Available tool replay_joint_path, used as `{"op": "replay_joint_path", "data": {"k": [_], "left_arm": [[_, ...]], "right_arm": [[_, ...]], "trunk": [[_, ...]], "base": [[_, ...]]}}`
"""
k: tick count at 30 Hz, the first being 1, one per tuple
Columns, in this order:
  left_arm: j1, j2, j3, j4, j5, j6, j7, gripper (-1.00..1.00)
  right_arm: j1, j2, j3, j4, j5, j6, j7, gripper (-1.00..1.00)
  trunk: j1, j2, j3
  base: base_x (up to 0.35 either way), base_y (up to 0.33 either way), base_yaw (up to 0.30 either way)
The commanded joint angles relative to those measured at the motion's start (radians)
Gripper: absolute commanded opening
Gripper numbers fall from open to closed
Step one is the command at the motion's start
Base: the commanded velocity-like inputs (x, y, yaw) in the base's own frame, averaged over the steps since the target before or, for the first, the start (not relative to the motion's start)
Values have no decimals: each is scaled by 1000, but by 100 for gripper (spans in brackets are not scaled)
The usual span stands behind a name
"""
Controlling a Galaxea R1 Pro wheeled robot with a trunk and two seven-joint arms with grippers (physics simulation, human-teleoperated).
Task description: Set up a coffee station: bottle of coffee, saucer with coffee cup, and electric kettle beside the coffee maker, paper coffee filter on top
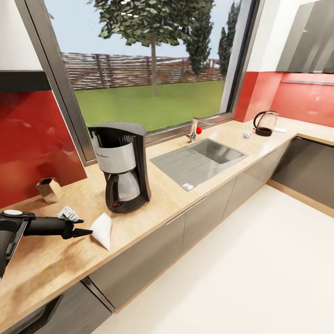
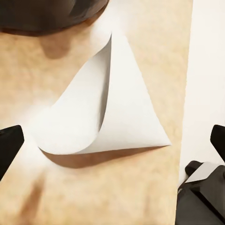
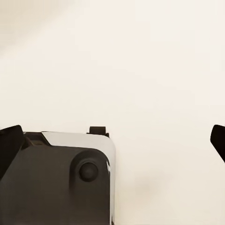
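While the left gripper (image 1: 87, 227) is hovering low over the counter (image 1: 185, 197) with its fingers spread wide, the filter (image 1: 102, 230) is lying on its side just beyond the fingertips, near the counter's front edge. From the left wrist, the white cone (image 2: 105, 110) is sitting between the two black fingers (image 2: 9, 145), touching neither. The coffee maker (image 1: 121, 164) is standing upright just behind the filter, left of the sink (image 1: 199, 160). Far to the right, the kettle (image 1: 265, 123) is waiting on the counter (a tiny white cup (image 1: 247, 134) beside it). The right gripper (image 3: 112, 140) is hanging wide open over pale floor (image 3: 140, 61).
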Motion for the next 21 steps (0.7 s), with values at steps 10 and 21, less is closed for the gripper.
{"op": "replay_joint_path", "data": {"k": [10, 21], "left_arm": [[1, -2, 1, -1, -7, 10, -8, 100], [43, -14, 2, 7, -4, 9, -8, 100]], "right_arm": [[-1, -1, -1, 0, 1, -4, 0, 100], [-1, -1, -2, 0, 1, -4, 0, 100]], "trunk": [[1, -2, -2], [1, -2, -2]], "base": [[107, 0, 0], [5, 0, -47]]}}
